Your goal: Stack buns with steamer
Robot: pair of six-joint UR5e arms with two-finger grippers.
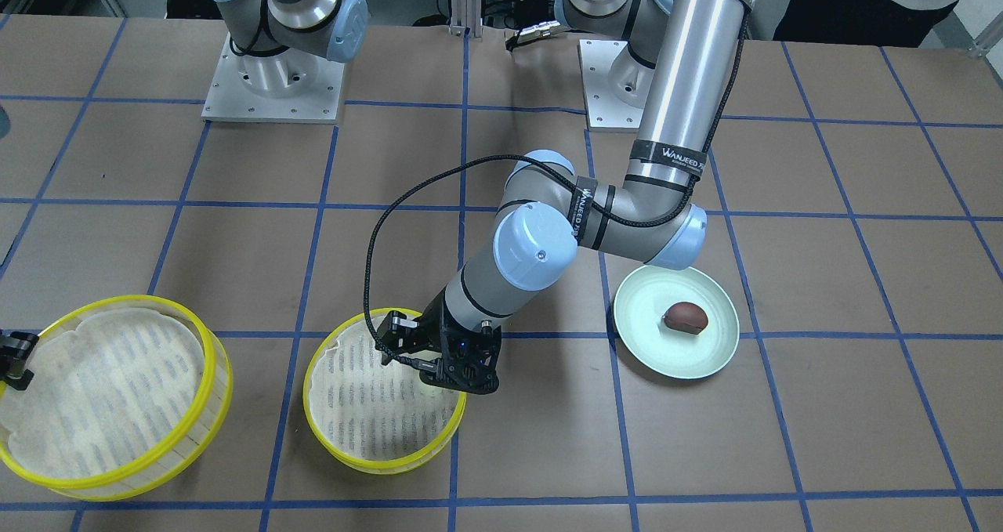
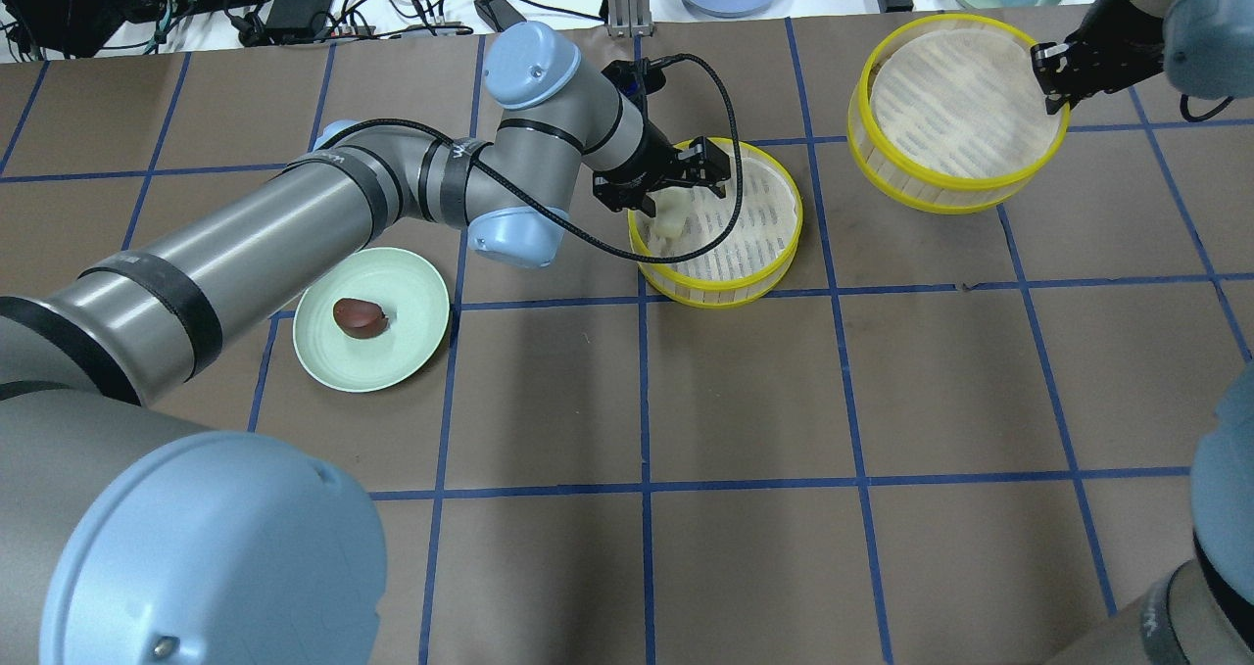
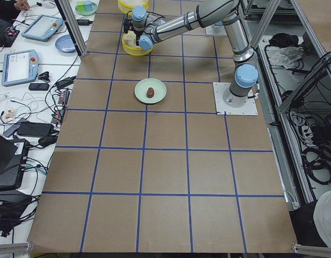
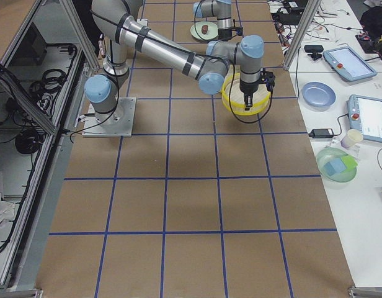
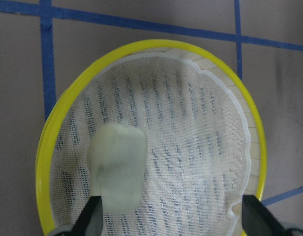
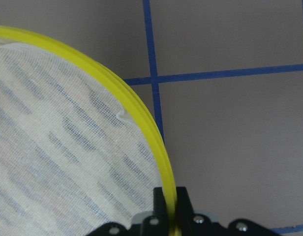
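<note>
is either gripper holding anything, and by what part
The right gripper pinches one steamer tier by its yellow rim. The left gripper is open over the cream bun, holding nothing.

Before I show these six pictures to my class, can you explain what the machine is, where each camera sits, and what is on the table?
It is a robot with two arms bolted to a table. Four pictures come from fixed cameras: front, overhead and each table end. Two come from cameras on the wrists. On the table are two yellow-rimmed steamer tiers and a pale green plate carrying a brown bun. The left arm's fingers are spread open above the middle tier, where a cream bun lies on the cloth liner. The right arm's fingers pinch the other tier's rim.
</note>
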